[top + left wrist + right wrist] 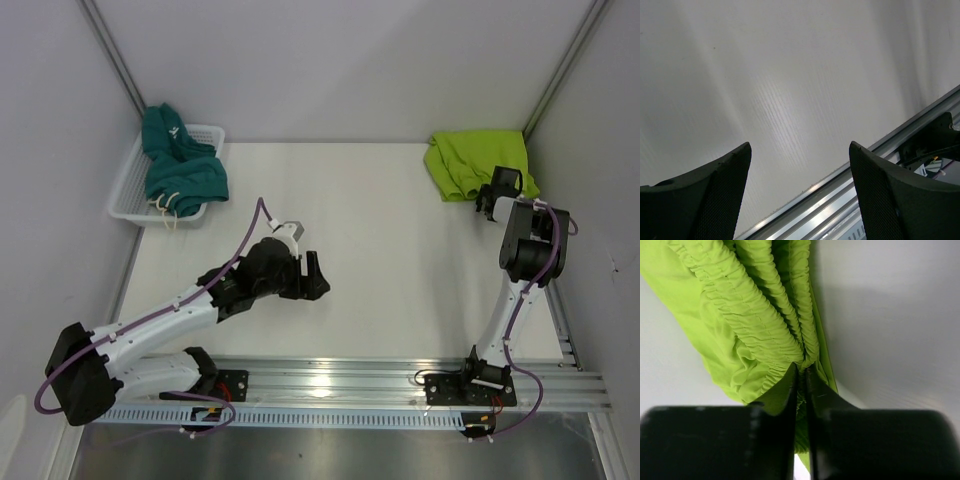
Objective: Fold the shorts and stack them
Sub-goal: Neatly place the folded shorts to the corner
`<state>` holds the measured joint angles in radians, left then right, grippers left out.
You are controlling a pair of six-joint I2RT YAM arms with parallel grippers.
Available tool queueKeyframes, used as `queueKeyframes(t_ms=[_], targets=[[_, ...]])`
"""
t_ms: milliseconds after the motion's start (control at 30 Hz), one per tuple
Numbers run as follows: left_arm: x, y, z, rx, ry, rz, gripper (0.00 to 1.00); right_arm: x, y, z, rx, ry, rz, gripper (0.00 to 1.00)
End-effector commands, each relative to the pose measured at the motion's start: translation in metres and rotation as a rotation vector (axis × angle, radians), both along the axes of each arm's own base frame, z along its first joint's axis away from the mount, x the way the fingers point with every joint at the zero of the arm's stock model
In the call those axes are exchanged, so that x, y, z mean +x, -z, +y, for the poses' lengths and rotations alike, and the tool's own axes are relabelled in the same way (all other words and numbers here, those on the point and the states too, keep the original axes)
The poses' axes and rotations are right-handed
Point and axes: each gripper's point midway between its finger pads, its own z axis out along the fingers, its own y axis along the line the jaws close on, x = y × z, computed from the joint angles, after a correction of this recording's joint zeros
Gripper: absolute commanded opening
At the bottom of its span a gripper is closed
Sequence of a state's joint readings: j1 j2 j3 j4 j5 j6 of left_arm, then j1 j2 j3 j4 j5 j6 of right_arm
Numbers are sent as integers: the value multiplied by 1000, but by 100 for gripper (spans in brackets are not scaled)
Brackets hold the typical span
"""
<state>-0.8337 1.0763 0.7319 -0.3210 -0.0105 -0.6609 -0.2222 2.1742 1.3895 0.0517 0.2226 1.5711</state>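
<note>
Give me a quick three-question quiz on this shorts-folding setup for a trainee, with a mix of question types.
1. Fill in: the dark teal shorts lie heaped in the white mesh ____.
2. True or false: the left gripper is holding fabric.
3. What is the right gripper shut on? A) the gathered waistband of the lime green shorts B) a drawstring C) nothing

Key: 1 basket; 2 false, it is open and empty; 3 A.

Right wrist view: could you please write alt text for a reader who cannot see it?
The right gripper, shut, pinches the gathered elastic waistband of the lime green shorts. The rest of the fabric bunches away from it over the white table.
</note>
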Motion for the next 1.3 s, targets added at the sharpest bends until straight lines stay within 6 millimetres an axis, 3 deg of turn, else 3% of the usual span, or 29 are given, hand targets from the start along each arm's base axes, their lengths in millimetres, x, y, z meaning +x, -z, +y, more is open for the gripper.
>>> queueKeyframes(t_ms=[0, 133, 233, 367, 500, 600, 667, 700, 767, 800, 833, 933, 967, 1000, 1067, 1100, 1167, 1200, 1267], targets=[[4, -16, -7, -43, 25, -35, 81, -22, 41, -5, -12, -1, 159, 12], [3, -17, -6, -46, 21, -34, 81, -30, 37, -4, -7, 4, 168, 40], [2, -18, -4, -50, 18, -38, 81, -35, 30, -2, -1, 3, 169, 51], [-1, -21, 0, -60, 14, -47, 81, -38, 19, -2, -5, -13, 137, 56], [-9, -22, 5, -83, 13, -42, 81, -39, 4, -4, -26, -46, 125, 76], [-13, -18, 10, -86, 3, -37, 81, -44, -6, -1, -5, -63, 115, 82], [-14, -19, 12, -90, -2, -42, 81, -44, -25, 4, 1, -80, 65, 82], [-14, -18, 13, -90, -3, -42, 81, -52, -22, 8, 0, -101, 67, 82], [-16, -21, 12, -103, 8, -46, 82, -47, -50, 13, -3, -152, -25, 83], [-16, -23, 10, -109, 15, -48, 82, -54, -49, 15, 3, -158, -16, 83], [-18, -23, 9, -115, 27, -42, 83, -55, -65, 18, -9, -180, -48, 84], [-19, -22, 5, -126, 45, -38, 83, -66, -76, 27, -38, -239, -58, 88], [-19, -21, 3, -127, 49, -35, 83, -68, -91, 28, -66, -254, -79, 94], [-19, -23, 2, -132, 57, -39, 84, -70, -96, 31, -80, -284, -82, 95], [-18, -23, 2, -131, 57, -40, 86, -77, -105, 42, -128, -356, -80, 99], [-17, -24, 3, -132, 55, -44, 88, -81, -121, 45, -161, -373, -106, 99], [-13, -26, 5, -130, 49, -56, 90, -87, -130, 59, -229, -454, -126, 99], [-11, -24, 6, -121, 49, -57, 90, -90, -145, 64, -264, -481, -154, 99], [-7, -26, 8, -122, 42, -62, 91, -96, -150, 78, -303, -546, -158, 99]])
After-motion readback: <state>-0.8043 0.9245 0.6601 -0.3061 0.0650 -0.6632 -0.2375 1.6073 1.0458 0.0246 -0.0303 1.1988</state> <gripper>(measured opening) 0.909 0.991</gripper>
